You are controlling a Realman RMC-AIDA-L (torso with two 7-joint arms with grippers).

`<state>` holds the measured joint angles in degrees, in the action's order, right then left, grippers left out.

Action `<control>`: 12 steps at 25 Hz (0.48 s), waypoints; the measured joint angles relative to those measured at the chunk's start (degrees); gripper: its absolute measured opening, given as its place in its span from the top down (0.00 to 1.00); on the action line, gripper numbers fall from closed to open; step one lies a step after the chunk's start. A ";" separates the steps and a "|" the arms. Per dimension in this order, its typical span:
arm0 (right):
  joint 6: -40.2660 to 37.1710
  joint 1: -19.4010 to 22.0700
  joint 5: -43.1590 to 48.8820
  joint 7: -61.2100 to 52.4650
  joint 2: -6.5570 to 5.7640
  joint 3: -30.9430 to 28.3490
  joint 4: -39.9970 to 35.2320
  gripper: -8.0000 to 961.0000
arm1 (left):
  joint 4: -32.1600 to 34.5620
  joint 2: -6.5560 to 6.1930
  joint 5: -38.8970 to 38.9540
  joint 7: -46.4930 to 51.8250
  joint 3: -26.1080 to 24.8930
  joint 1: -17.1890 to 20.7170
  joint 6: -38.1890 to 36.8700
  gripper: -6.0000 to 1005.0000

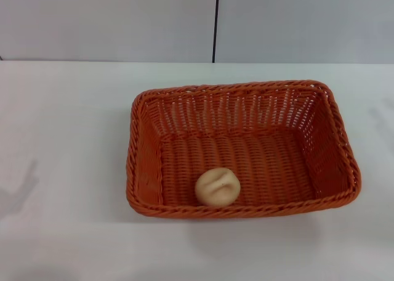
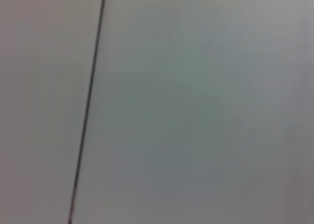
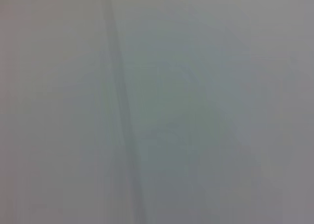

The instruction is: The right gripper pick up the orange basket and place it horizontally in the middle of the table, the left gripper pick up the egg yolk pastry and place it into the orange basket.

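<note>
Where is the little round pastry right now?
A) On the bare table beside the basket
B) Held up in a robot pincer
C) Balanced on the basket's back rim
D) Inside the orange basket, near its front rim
D: in the head view the egg yolk pastry lies on the floor of the orange basket, close to the front rim, with no pincer in sight.

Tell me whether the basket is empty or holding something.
Holding something: the egg yolk pastry lies inside the orange basket, on its floor against the near wall.

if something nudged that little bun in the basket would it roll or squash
The bun looks round, so it would probably roll, though the basket's near wall, which it rests against, should stop it. Its creased, doughy top suggests that it is soft and would dent under a firm squeeze. It is likely light.
</note>
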<state>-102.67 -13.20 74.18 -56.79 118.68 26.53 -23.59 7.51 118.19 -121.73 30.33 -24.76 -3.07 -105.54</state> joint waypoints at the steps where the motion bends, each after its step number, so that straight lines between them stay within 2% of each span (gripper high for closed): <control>1: 0.00 0.00 0.00 0.00 0.00 0.00 0.00 0.43 | 0.00 0.00 0.00 0.00 0.00 0.00 0.00 0.18; 5: 3.83 -0.52 -0.07 6.26 0.06 -6.38 6.70 0.42 | -0.09 0.09 0.01 -0.11 -1.74 1.37 0.21 0.18; 12: 5.78 -0.63 -0.26 12.66 0.09 -9.27 11.09 0.41 | -0.08 0.11 0.00 -0.18 -2.30 1.73 0.38 0.18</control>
<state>-96.89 -13.84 73.92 -44.14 118.77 17.27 -12.50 7.43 118.30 -121.73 30.15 -27.06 -1.34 -105.17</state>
